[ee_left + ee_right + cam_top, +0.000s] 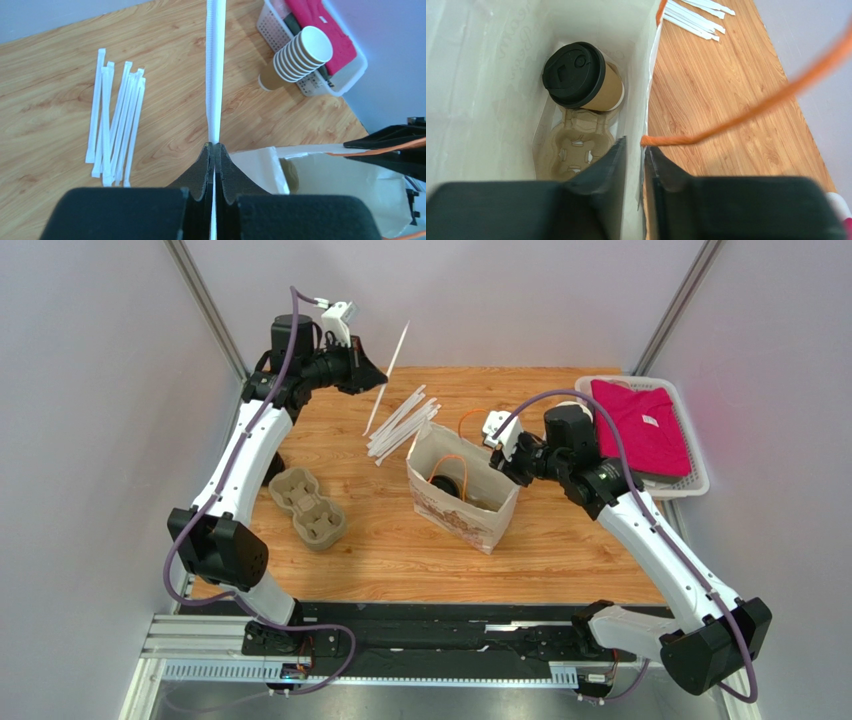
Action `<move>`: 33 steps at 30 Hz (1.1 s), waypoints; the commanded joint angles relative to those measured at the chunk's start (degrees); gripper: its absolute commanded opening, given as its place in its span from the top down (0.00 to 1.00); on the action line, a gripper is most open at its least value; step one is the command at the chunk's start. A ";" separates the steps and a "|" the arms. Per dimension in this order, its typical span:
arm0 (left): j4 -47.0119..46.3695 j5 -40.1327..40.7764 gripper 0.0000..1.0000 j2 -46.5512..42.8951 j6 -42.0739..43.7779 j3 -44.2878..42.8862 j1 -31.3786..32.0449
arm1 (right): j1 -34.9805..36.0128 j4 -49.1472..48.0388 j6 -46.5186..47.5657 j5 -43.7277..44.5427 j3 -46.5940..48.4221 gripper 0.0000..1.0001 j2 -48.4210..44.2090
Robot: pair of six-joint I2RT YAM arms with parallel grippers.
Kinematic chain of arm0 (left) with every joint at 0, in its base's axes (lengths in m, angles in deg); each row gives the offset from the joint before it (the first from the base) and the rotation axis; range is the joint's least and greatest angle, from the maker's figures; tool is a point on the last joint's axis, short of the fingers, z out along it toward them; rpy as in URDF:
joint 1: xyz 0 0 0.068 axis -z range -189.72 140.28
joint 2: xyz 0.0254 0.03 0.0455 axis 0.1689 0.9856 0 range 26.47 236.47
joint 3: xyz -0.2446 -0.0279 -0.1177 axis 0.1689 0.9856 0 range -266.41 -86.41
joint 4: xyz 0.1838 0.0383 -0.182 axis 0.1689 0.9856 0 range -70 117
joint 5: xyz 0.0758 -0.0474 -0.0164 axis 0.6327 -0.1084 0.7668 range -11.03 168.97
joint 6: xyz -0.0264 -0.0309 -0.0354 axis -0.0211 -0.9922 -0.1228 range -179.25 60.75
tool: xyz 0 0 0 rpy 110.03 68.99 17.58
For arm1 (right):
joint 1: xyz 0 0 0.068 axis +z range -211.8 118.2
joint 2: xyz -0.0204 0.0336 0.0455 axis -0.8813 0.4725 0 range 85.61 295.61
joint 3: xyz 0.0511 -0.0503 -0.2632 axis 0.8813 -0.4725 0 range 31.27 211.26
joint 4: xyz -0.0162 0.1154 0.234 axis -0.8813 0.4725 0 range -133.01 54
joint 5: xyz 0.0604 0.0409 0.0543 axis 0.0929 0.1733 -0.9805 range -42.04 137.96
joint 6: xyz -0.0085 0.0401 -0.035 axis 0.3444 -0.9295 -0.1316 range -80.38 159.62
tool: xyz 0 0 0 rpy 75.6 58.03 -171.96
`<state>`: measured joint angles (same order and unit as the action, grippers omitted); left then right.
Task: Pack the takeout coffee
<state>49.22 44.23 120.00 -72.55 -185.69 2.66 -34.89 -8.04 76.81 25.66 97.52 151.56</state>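
Sitting inside the open paper bag (465,515) at mid-table: the takeout coffee (586,77), black lid on, cup tilted against the bag's wall, its foot over a pulp tray (573,147) on the bag floor. Right gripper (635,145) straddles the bag's rim, one finger inside and one outside, jaws parted only a little with the paper wall between them; whether the pads touch the paper is hard to tell from the wrist view. Orange handle (736,120) crosses just beside the outer finger. Left gripper (214,147) raised over the table's far left, pinched fully closed on one wrapped straw (215,75) that sits crosswise to the fingers. Loose wrapped straws (115,120) lie on the wood near the bag. Second pulp tray (307,508) left of bag, apart from it. Stack of lidless cups (300,55) next to white basket (350,80) holding pink cloth (340,35).
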 commanded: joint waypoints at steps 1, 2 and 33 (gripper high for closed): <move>-3.11 -2.35 1.00 -2.30 -2.34 0.67 0.36 | -0.02 -2.35 -2.11 -1.52 3.87 0.65 0.23; -3.20 -2.26 1.00 -2.83 -2.26 0.85 0.36 | -0.02 -2.35 -2.47 -0.38 4.14 0.62 0.58; -32.90 -10.09 1.00 -18.12 -3.13 8.67 8.97 | -0.11 -13.68 -38.49 1.39 36.82 0.16 4.70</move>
<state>25.09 35.22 106.93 -78.23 -177.89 7.95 -34.89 -12.46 51.52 30.88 128.43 152.13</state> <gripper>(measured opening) 0.008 0.843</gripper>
